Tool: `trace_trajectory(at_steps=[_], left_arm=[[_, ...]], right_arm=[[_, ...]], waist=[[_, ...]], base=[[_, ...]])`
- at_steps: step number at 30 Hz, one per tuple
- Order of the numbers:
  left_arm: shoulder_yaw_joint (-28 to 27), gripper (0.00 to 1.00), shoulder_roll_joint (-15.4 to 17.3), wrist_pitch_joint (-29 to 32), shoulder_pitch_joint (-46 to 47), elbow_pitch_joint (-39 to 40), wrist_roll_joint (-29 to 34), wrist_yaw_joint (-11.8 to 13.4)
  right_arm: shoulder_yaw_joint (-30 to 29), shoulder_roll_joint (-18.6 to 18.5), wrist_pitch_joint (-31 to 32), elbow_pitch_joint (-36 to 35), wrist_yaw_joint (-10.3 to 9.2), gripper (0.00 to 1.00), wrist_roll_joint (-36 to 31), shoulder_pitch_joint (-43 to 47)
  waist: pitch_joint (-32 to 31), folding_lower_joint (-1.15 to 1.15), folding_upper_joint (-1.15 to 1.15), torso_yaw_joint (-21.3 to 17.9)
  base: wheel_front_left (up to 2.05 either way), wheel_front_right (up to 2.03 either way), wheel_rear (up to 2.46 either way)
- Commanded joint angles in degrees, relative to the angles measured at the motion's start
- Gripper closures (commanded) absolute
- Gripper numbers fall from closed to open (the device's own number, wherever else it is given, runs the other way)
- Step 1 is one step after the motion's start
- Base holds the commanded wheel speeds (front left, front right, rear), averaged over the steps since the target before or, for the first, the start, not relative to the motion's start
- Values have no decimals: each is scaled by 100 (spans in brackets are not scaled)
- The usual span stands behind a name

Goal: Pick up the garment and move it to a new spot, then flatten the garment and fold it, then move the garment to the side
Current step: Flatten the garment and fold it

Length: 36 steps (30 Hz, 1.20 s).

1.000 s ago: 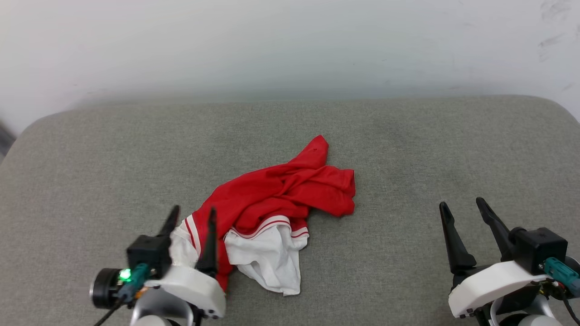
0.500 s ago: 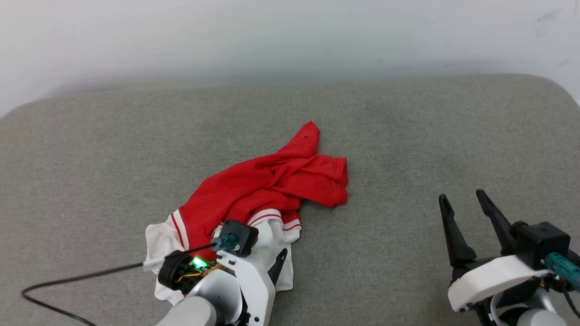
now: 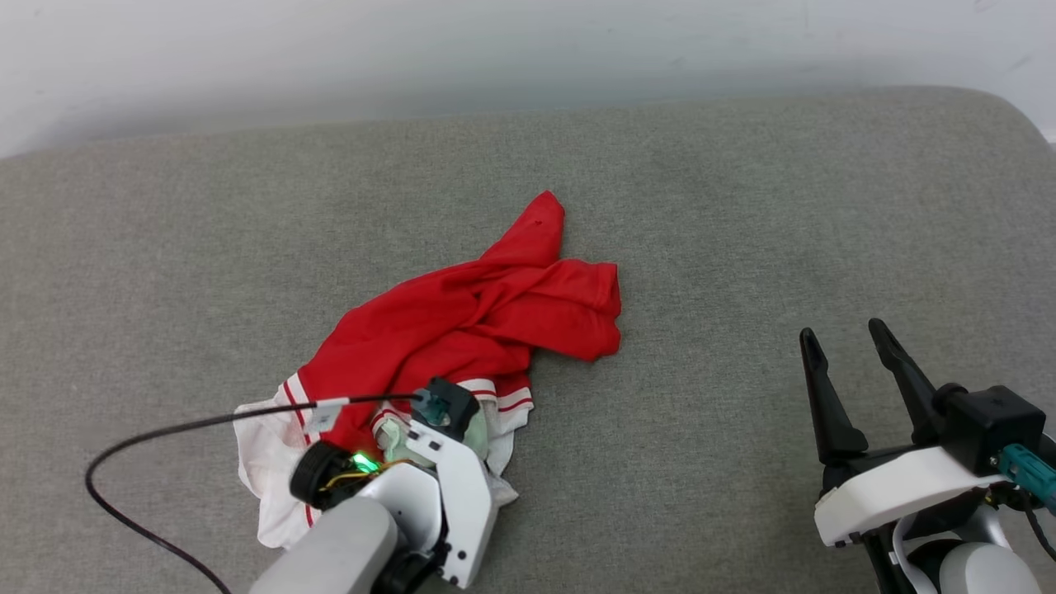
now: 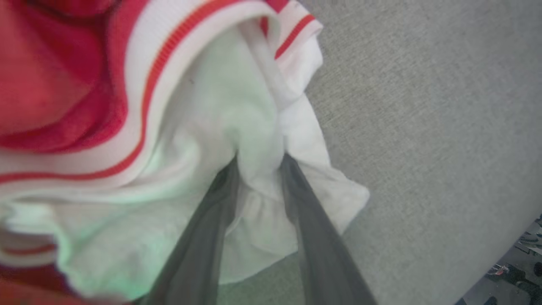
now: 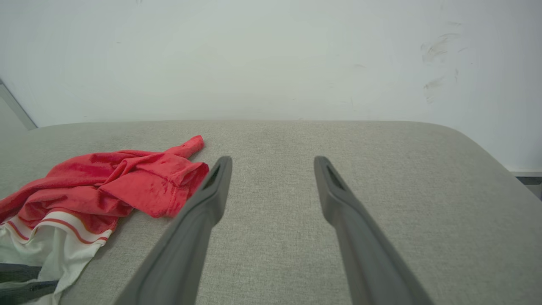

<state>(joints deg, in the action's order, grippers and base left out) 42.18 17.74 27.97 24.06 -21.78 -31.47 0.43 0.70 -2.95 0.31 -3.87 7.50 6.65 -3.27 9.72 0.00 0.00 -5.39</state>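
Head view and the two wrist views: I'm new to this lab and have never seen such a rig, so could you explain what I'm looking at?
This is a wheeled robot with two arms. The head view looks down from its head at a grey padded surface in front of a white wall. Each wrist view looks along one arm's two dark fingers. A crumpled red T-shirt with white sleeves and striped trim lies on the surface. The left tool points down into it. In the left wrist view its fingers pinch a fold of the white sleeve cloth. The right tool is open and holds nothing, apart from the shirt at the lower right of the head view. A thin black cable runs from the left wrist.
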Motion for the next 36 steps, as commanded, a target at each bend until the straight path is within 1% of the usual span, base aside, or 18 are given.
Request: trace_trajectory(at_steps=[1, 7, 12, 18, 23, 24, 25, 26, 30, 32, 33, 34, 35, 36], left_arm=[[166, 100, -120, -13, -175, -214, 18, -62], [233, 100, -375, -549, -55, -195, 122, -145], [361, 100, -618, -812, 112, -107, 200, -233], [589, 100, -1032, -1048, 243, 19, 253, -359], [826, 100, -1298, -1188, 203, -30, 131, -481], [849, 84, -1339, -1257, 190, -55, 115, -486], [886, 45, -1368, -1287, 170, -115, 105, -472], [929, 0, -1387, -1317, 146, -178, 92, -472], [1047, 0, -1439, -1603, 155, -334, 135, -463], [1086, 0, -1452, -1811, 174, -262, 183, -448], [1086, 0, -1452, -1811, 174, -262, 183, -448], [1104, 0, -1457, -2030, 187, -147, 244, -397], [1104, 0, -1457, -2030, 187, -147, 244, -397], [1087, 0, -1455, -2153, 176, -73, 281, -360]], right_arm=[[-15, 13, -45, 7, -2, 0, -15, -57], [-30, 13, -94, 58, -2, 0, -49, 24], [-32, 13, -59, 57, -2, 0, -50, 82], [-43, 13, -36, 22, -2, 0, -37, 127], [-68, 13, -32, 0, -2, 0, -54, 115], [-66, 13, -32, -2, -2, 0, -57, 106], [-71, 13, -36, 0, -2, 0, -57, 98], [-82, 13, -37, 4, -2, 0, -58, 92], [-100, 13, -46, 26, -2, 0, -51, 74], [-125, 13, -53, 42, -2, 0, -53, 92], [-125, 13, -53, 42, -2, 0, -53, 92], [-147, 13, -55, 62, -2, 0, -60, 129], [-147, 13, -55, 62, -2, 0, -60, 129], [-151, 13, -53, 69, -2, 0, -59, 148]], waist=[[-38, 0, 0, -9], [-300, 0, 0, -20], [-443, 0, 0, -44], [-434, 0, 0, -129], [-346, 0, 0, -196], [-329, 0, 0, -205], [-320, 0, 0, -209], [-312, 0, 0, -207], [-314, 0, 0, -186], [-355, 0, 0, -147], [-355, 0, 0, -147], [-410, 0, 0, -97], [-410, 0, 0, -97], [-441, 0, 0, -73]], base=[[0, 0, 0], [0, 0, 0], [0, 0, 0], [0, 0, 0], [0, 0, 0], [0, 0, 0], [0, 0, 0], [0, 0, 0], [0, 0, 0], [0, 0, 0], [0, 0, 0], [0, 0, 0], [0, 0, 0], [0, 0, 0]])
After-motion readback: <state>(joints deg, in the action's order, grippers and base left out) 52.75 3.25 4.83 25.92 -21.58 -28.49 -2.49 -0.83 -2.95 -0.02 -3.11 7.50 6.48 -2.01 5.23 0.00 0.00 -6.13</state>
